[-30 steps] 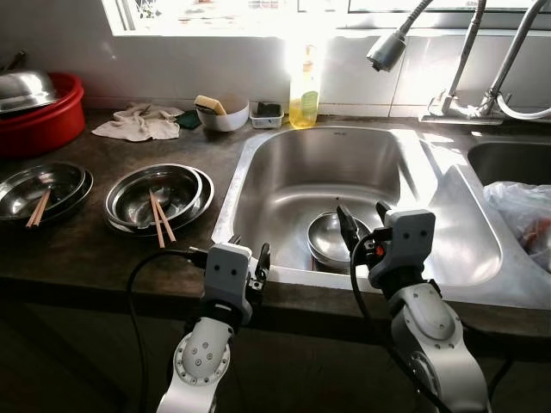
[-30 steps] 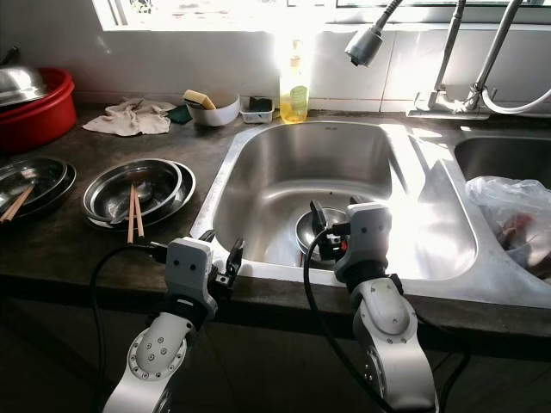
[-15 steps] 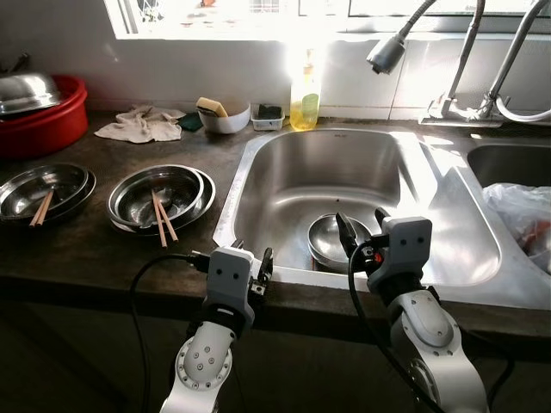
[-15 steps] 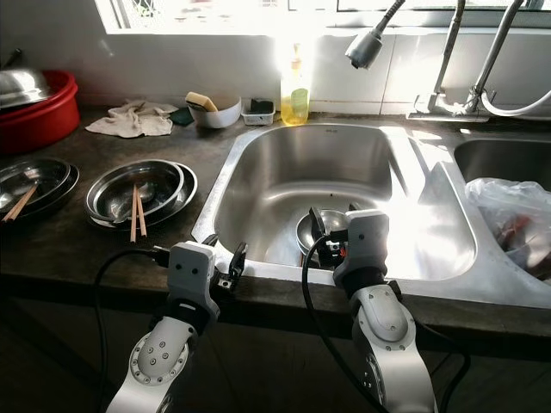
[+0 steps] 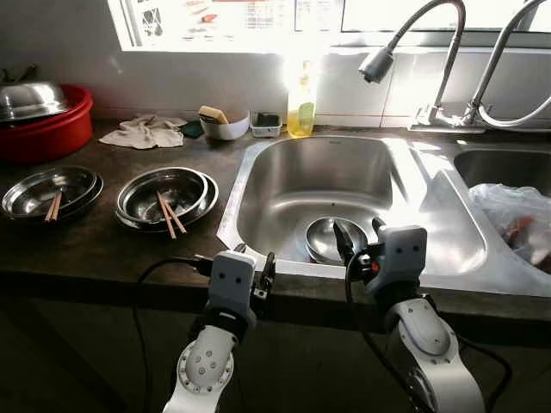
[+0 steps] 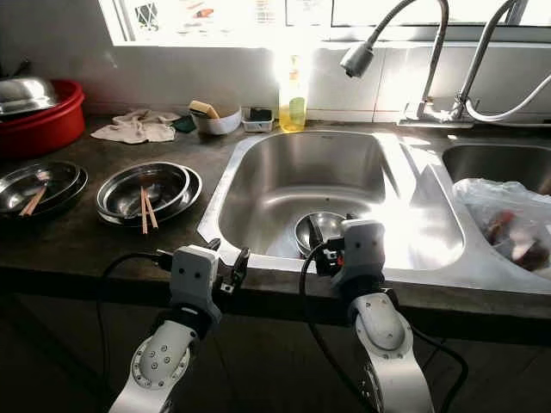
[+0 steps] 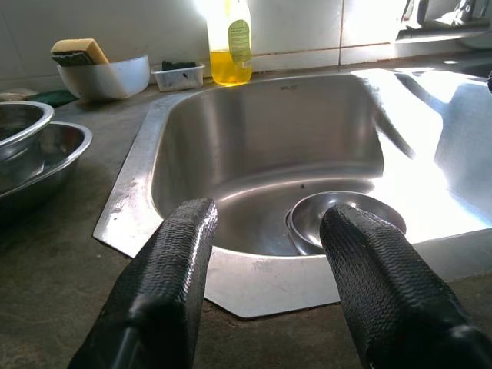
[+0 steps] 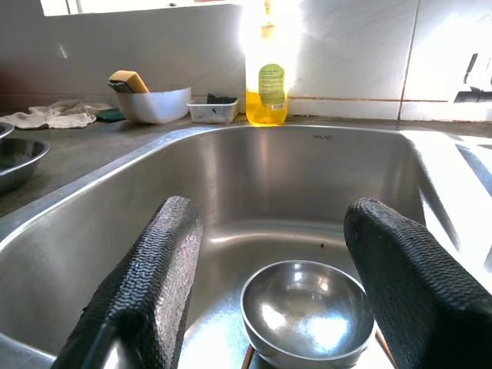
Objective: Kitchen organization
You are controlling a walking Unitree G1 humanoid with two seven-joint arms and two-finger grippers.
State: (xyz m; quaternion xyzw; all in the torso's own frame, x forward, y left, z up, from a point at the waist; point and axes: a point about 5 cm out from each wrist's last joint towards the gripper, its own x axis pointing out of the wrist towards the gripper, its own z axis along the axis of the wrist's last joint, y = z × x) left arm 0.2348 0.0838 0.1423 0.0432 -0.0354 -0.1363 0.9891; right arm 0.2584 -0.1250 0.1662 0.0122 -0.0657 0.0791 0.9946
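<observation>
Facing you, the steel sink [image 5: 284, 172] is sunk into the dark countertop [image 5: 103, 249], and its basin holds stacked steel bowls [image 5: 331, 239] near the front wall. Your right gripper [image 5: 357, 237] hovers just above that front rim, fingers spread, the bowls directly ahead and below. Your left gripper [image 5: 258, 271], also spread, sits over the counter's front edge, farther from them. Use the right arm.

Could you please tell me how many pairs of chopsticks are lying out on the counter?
2: one pair of chopsticks in the metal dish stack nearest the sink, another pair in the dish stack further left. Others may be hidden.
</observation>
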